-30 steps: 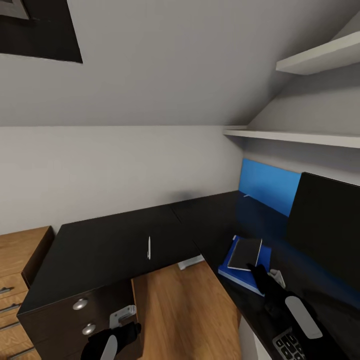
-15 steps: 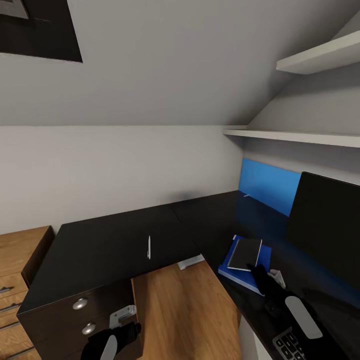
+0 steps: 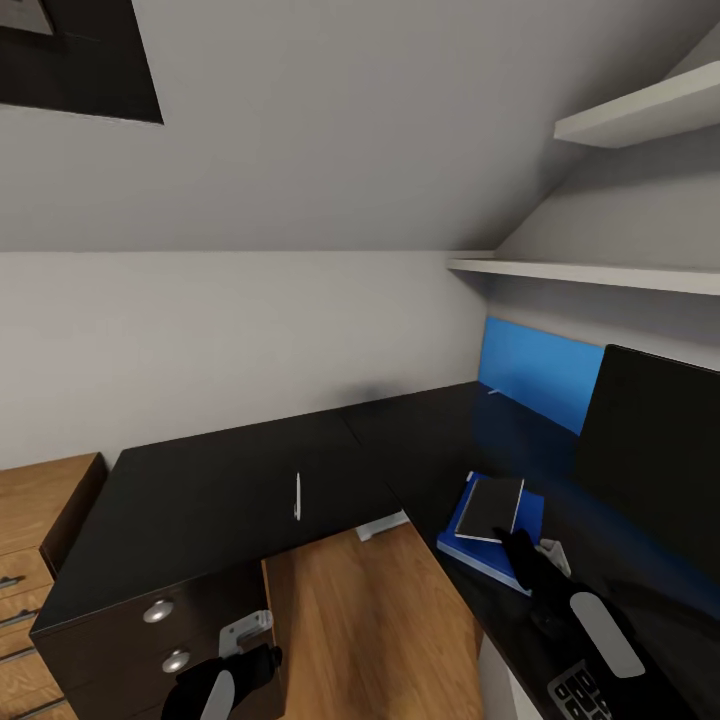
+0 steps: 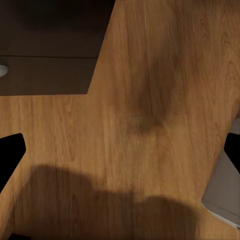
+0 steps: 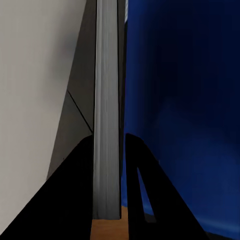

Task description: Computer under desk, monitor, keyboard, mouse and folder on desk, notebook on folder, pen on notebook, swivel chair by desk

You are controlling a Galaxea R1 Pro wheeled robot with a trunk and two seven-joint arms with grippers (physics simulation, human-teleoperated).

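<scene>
Right jaws [image 5: 107, 175] clamped on the notebook's [image 3: 490, 507] near edge, pale page edges squeezed between both dark fingers [image 5: 75, 190] in the right wrist view. Notebook tilted up over the blue folder [image 3: 462, 545], folder flat on the black worktop [image 3: 220, 490] near its inner corner, right-hand wing. Left jaws [image 4: 120, 165] spread wide, nothing between them, hanging low over bare wood floor [image 4: 150, 100] beside the dark drawer unit [image 3: 150, 640] with round silver knobs. White pen [image 3: 297, 496] lying alone on the left wing of the worktop, well apart from the folder and notebook. Black monitor [image 3: 650, 450] standing at the right edge of the head view, behind the folder stack. Keyboard [image 3: 578, 692] corner visible at lower right, partly hidden by the right arm. Blue panel [image 3: 535, 370] on the wall behind the monitor, two white shelves [image 3: 590, 272] above. Light wooden dresser [image 3: 30, 530] left of the worktop.
</scene>
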